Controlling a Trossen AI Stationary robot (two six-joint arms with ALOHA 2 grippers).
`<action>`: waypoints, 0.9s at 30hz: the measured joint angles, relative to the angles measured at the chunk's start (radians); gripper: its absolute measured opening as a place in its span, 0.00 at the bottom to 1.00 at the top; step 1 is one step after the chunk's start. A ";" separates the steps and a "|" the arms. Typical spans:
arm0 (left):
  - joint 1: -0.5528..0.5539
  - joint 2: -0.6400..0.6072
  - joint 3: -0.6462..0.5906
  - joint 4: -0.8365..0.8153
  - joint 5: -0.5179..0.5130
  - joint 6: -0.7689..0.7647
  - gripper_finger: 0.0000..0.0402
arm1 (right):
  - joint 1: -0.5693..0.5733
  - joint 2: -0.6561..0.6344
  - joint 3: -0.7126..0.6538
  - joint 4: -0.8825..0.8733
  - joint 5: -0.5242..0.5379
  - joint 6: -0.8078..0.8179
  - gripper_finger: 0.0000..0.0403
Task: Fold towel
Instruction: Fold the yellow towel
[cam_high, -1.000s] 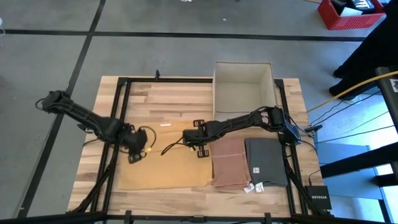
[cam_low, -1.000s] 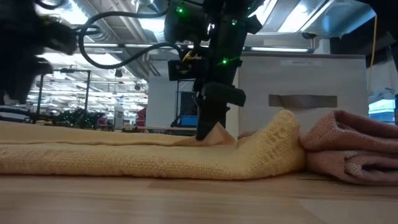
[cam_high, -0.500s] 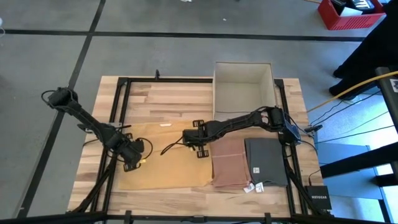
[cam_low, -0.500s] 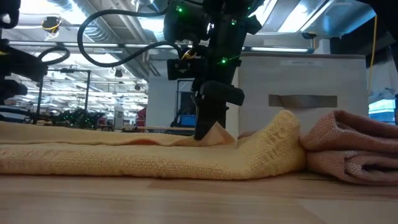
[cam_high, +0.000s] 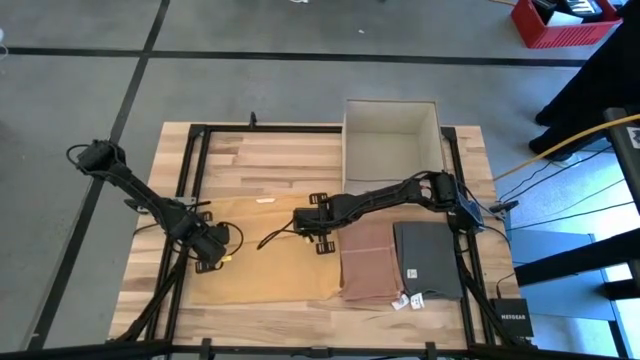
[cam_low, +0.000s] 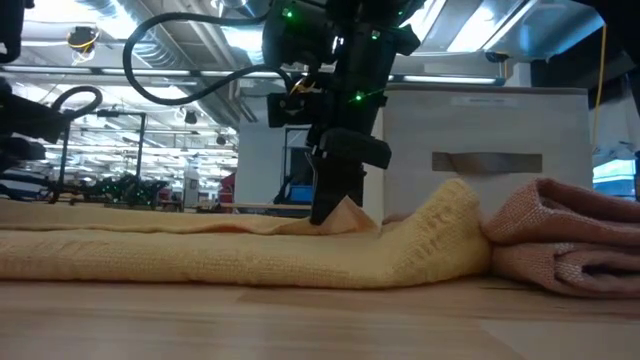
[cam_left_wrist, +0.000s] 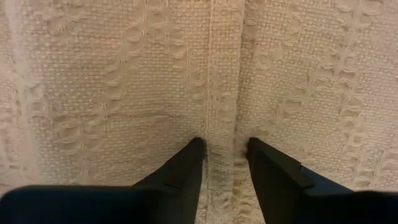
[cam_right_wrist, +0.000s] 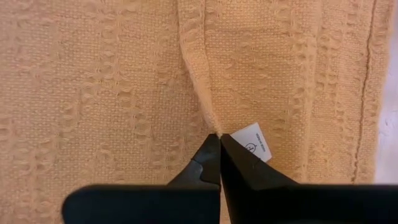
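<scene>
The right hand (cam_right_wrist: 219, 144) is pinching a ridge of the yellow towel (cam_high: 270, 265) (soft, limp, probably sagging when lifted). The left hand (cam_left_wrist: 222, 148) is straddling a seam, fingers spread; hems look like the best hold.

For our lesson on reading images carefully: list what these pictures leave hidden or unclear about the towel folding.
- Left wrist view: the left fingers straddle a towel seam; whether they pinch it is unclear.
- Right wrist view: the label print is too small.
- Low view: the towel's far side is hidden by its front fold.
- High view: the box bottom is indistinct.
</scene>
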 joint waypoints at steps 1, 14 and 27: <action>0.000 0.000 0.005 -0.005 0.000 0.007 0.28 | 0.000 0.000 0.000 0.000 0.000 0.000 0.01; 0.002 -0.001 0.029 -0.073 -0.038 0.002 0.06 | 0.000 -0.026 0.001 -0.005 0.003 0.003 0.01; -0.017 -0.001 0.204 -0.256 -0.071 -0.051 0.00 | 0.005 -0.138 0.024 -0.136 0.018 0.080 0.01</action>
